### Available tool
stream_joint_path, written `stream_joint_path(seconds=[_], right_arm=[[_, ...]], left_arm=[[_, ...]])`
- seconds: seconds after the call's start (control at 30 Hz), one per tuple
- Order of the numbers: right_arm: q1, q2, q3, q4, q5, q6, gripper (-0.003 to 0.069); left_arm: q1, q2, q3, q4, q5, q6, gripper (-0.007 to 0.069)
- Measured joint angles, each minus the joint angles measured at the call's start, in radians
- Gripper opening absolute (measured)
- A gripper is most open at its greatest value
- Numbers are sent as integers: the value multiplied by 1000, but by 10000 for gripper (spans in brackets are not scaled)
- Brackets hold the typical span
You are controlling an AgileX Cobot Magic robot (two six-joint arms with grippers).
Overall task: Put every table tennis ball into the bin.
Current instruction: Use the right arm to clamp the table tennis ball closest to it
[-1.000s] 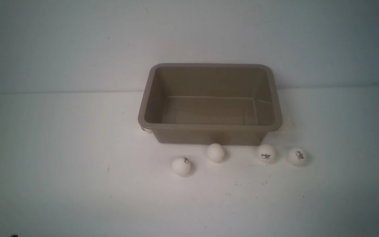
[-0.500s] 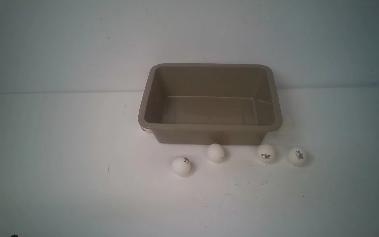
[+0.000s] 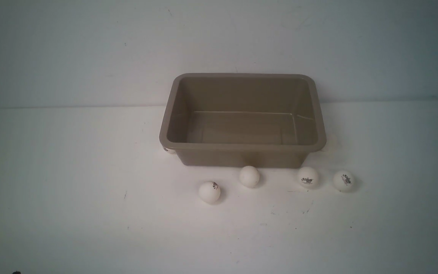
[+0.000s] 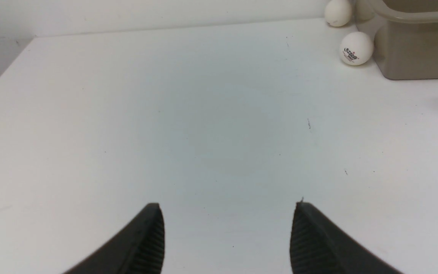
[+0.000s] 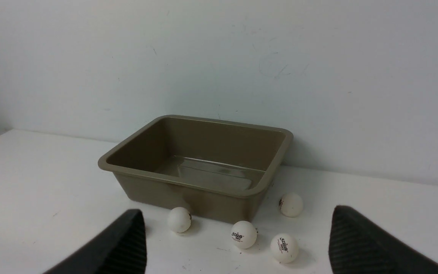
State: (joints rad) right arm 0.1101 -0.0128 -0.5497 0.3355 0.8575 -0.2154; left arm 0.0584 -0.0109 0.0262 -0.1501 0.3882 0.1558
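By the desk's [image 3: 70,198] far edge: bin [image 3: 242,146], table tennis balls [image 3: 249,176]. My left hand [image 4: 227,207], right hand [image 5: 238,211] wide, empty; nudged balls may roll.

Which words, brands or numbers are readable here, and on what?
No text reads clearly.
On the rightmost table tennis ball: dark printed logo, too blurred to read.
On the table tennis ball beside it: same logo, also too blurred.
On the leftmost table tennis ball before the bin: logo at its edge, unreadable.
On the bin: nothing printed shows.
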Motion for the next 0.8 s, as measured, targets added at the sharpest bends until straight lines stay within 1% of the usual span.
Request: stream_joint_path(seconds=[0.27, 0.5, 0.6, 0.7, 0.73, 0.8], right_arm=[[0, 0, 0, 2, 0, 0, 582], [0, 0, 0, 34, 0, 2, 582], [0, 0, 0, 51, 0, 3, 582], [0, 0, 0, 71, 0, 3, 582], [0, 0, 0, 72, 0, 3, 582], [0, 0, 0, 78, 0, 3, 582]], left_arm=[[0, 0, 0, 0, 0, 0, 405], [0, 0, 0, -15, -2, 0, 405], [0, 0, 1, -96, -8, -7, 405], [0, 0, 2, -216, -8, -23, 405], [0, 0, 2, -223, -8, -23, 405], [0, 0, 2, -285, -10, -26, 405]])
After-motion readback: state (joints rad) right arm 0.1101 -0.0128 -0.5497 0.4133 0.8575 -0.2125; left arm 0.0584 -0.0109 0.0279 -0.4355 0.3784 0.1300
